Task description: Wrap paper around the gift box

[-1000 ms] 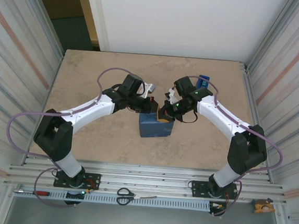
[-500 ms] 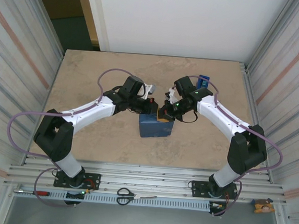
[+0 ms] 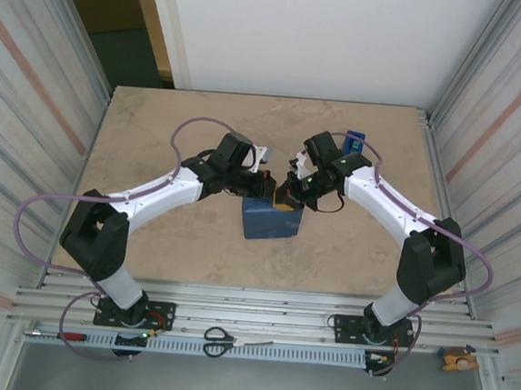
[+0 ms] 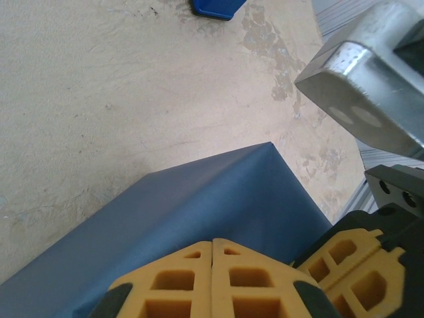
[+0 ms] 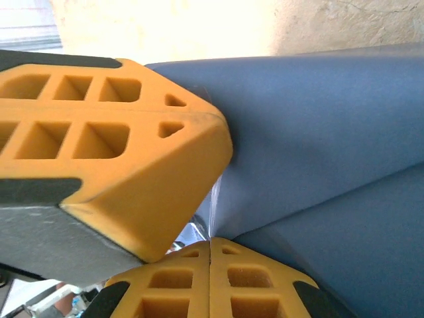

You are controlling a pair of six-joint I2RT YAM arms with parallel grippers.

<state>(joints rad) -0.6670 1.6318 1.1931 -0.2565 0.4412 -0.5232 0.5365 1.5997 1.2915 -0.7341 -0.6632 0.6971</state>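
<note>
Paper [image 4: 199,199] dark blue, left pincer [image 4: 212,255], right pincer [image 5: 211,255] closed, tips adjacent

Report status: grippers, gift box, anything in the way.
Left gripper and right gripper shut, meeting at the parcel's far top edge. Paper covers gift box. Tape dispenser apart, nothing blocking.

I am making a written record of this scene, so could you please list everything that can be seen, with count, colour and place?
paper: one sheet, dark blue, folded around a box shape, middle of the table
tape dispenser: one, blue, far right of the table
scissors: one pair, black handles, on the near metal rail
red-handled tool: one, near rail, left end
small yellowish object: one, near right corner, kind unclear
table: one, beige
left gripper: orange fingers, shut, over the paper
right gripper: orange fingers, shut, against the paper
</note>
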